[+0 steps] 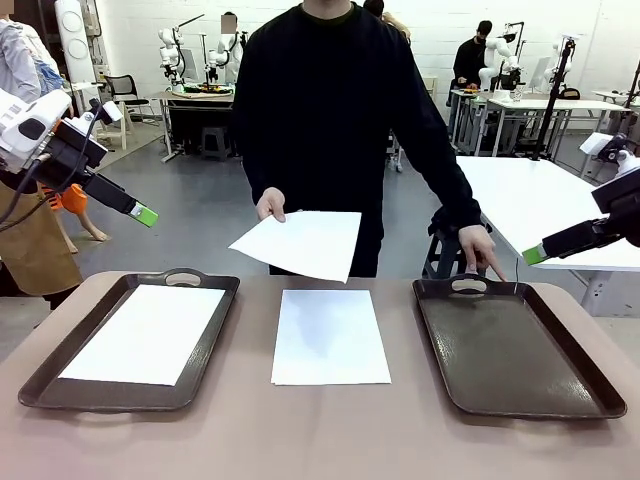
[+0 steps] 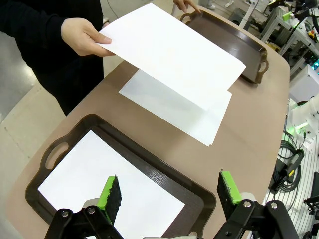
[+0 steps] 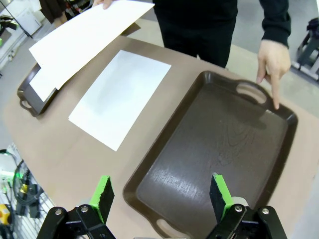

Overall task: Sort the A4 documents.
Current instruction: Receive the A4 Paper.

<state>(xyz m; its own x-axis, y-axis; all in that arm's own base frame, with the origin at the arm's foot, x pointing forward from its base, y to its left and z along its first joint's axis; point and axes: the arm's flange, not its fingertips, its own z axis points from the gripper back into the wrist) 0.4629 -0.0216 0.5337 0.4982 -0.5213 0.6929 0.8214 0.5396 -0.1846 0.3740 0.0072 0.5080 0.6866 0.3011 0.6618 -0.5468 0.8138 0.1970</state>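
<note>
Left gripper [image 1: 143,214] hangs high at the left, fingers apart, gripping nothing. In its wrist view we look down on the left tray [image 1: 40,385] with a sheet [image 1: 145,333] lying flat inside it. Right gripper [image 1: 535,255] hangs high at the right, also spread wide and empty, looking down on the right tray [image 1: 520,355], which is bare. We see a second sheet [image 1: 330,335] flat on the table [image 1: 320,430] between the trays, touching neither. A third sheet [image 1: 300,243] is in the air over the second one's far end, held at its left edge by the person's hand [image 1: 270,205]. The person's other hand [image 1: 480,250] points one finger at the right tray's far rim, beside the handle.
</note>
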